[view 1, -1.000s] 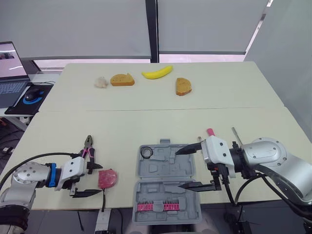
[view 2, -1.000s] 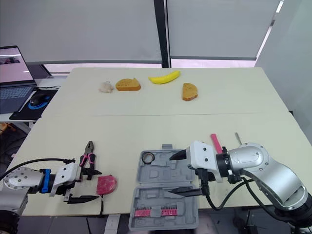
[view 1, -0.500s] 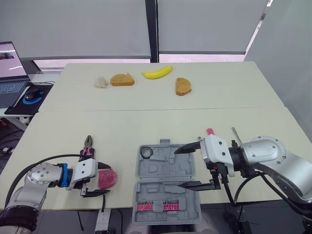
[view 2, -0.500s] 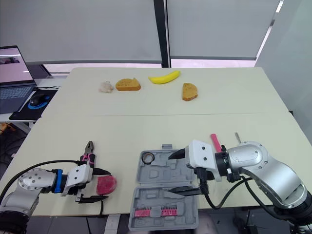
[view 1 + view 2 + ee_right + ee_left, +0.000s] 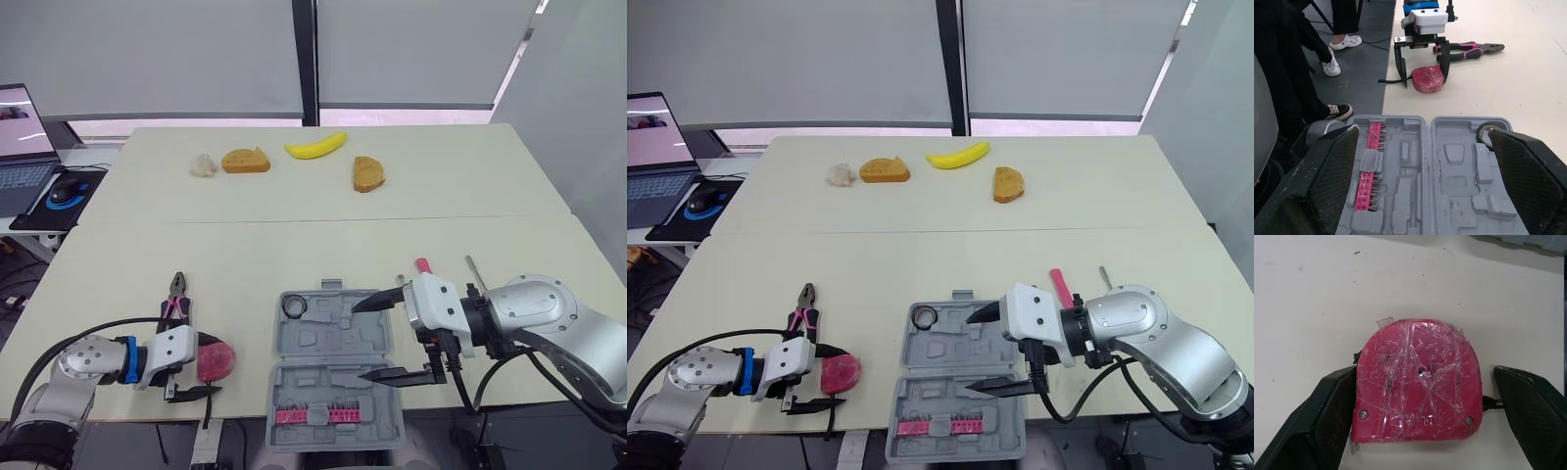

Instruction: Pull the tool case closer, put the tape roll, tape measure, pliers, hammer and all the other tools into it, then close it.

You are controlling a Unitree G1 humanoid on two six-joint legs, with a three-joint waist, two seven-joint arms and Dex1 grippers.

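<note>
The left tool [image 5: 1425, 371] straddles the red tape measure [image 5: 217, 358], its fingers apart. One finger [image 5: 1334, 401] seems to touch the housing and the other stands clear. That is the main risk, because an uneven squeeze would likely shove the measure sideways instead of pinching it.

Its shell looks wrapped in glossy clear tape (probably slick), so it could slip out during the lift. It lies near the front edge of the desk [image 5: 294, 245], and a bad nudge might send it to the floor.

The pliers [image 5: 177, 294] lie just beside the tool's wrist and could be bumped. The right tool [image 5: 359, 340] is spread wide over the open case [image 5: 323, 338], which holds the tape roll [image 5: 294, 307], and may crowd the drop.
</note>
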